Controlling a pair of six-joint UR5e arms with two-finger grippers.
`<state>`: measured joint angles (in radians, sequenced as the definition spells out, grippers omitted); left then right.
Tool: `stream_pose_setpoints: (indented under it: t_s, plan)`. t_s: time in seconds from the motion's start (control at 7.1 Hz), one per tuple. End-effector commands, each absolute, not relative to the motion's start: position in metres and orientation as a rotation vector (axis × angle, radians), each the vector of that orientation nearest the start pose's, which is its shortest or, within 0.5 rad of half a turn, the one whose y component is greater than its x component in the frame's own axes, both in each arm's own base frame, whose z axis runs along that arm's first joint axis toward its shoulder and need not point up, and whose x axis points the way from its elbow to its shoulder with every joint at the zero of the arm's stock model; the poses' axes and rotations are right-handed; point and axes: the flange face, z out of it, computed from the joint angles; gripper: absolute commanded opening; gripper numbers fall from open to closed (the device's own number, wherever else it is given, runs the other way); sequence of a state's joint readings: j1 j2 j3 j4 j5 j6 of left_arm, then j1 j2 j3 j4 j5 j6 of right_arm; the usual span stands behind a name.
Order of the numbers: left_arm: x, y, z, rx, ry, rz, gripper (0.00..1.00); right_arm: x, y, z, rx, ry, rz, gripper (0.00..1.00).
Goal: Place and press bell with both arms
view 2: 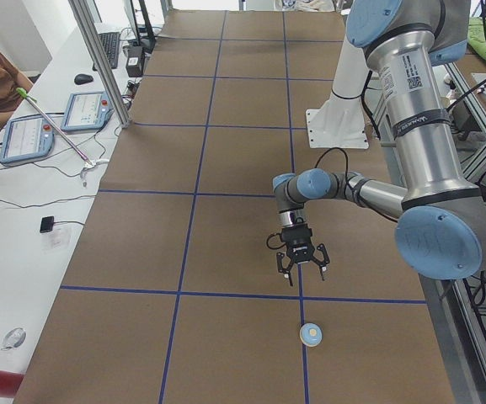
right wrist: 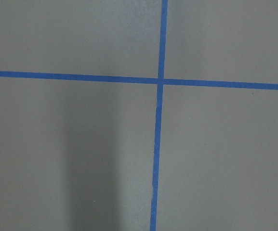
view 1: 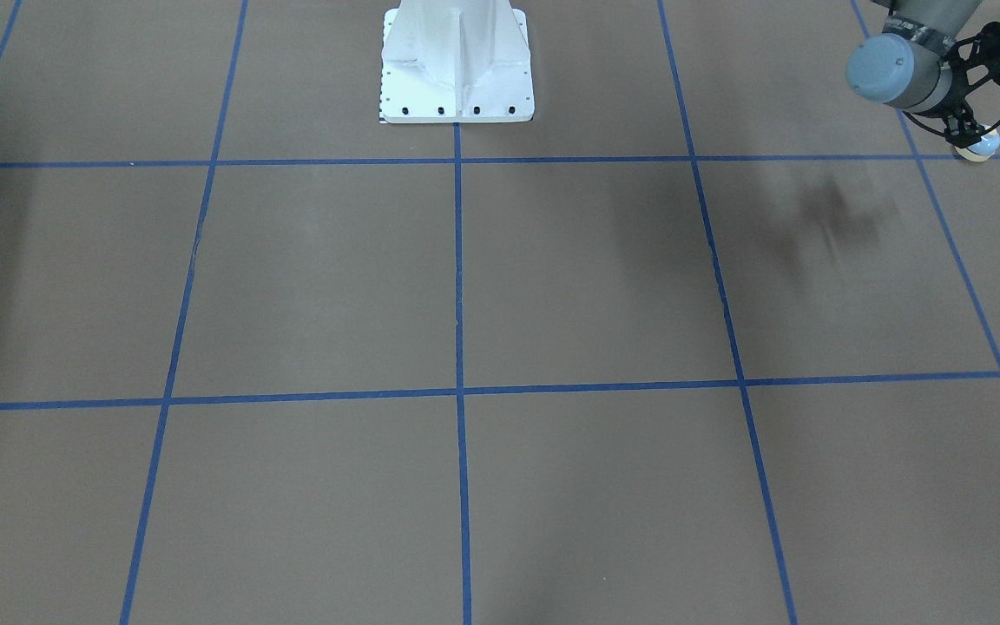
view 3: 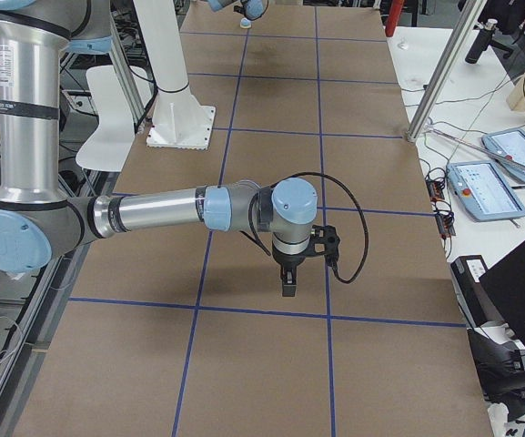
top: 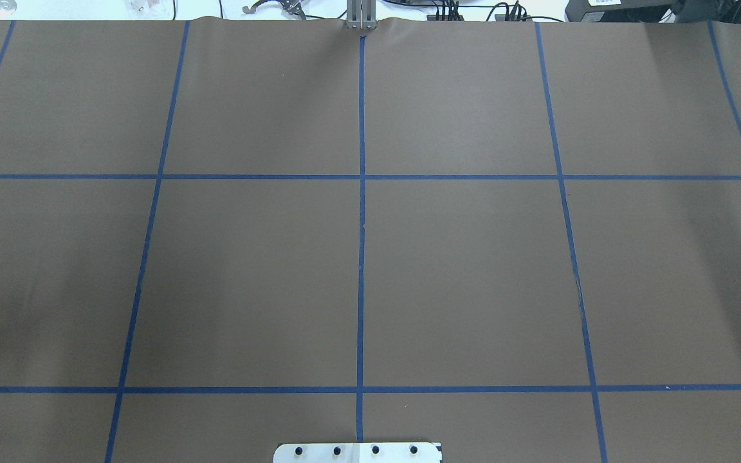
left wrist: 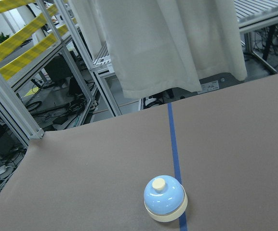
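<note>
Two of my feeds show little but table (top: 473, 257) and blue tape (top: 361, 257). Starting on the left: the left gripper (view 2: 302, 269) hangs above the table, pointing more sideways than down, fingers spread apart and not touching the bell (view 2: 312, 334). In the left-side view the bell stands upright on the table at 6 o'clock from that gripper, its rim overlapping a tape line. My left wrist camera has it at 6 o'clock in frame, with the blue dome and cream button plain to see. From across the table, the bell peeks out just under the gripper at the 1 o'clock corner, and the white pedestal (view 1: 457, 69) sits at 12 o'clock. Further right, the right gripper (view 3: 289, 287) points straight down over the table, near a tape crossing. I see it only from the right-side camera, so I cannot tell whether its fingers are apart or together.
</note>
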<state>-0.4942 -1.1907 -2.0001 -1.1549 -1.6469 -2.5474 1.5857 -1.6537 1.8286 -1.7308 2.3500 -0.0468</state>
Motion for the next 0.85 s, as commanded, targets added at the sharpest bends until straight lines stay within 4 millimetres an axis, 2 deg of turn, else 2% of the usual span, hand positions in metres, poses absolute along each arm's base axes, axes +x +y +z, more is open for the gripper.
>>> stream_pose_setpoints:
  t_s: [0.0,0.14,0.56,0.7]
  plan:
    - [0.198,-0.241,0.733,0.048,-0.442,-1.514,1.00,0.069,-0.451,0.585,0.044,-0.778,-0.042,1.00]
    - [0.197,-0.237,0.748,0.061,-0.455,-1.531,1.00,0.068,-0.451,0.580,0.053,-0.777,-0.046,1.00]
    - [0.206,-0.245,0.751,0.101,-0.424,-1.523,1.00,0.069,-0.453,0.572,0.068,-0.768,-0.052,1.00]
    - [0.208,-0.246,0.764,0.115,-0.446,-1.529,1.00,0.069,-0.453,0.571,0.068,-0.768,-0.052,1.00]
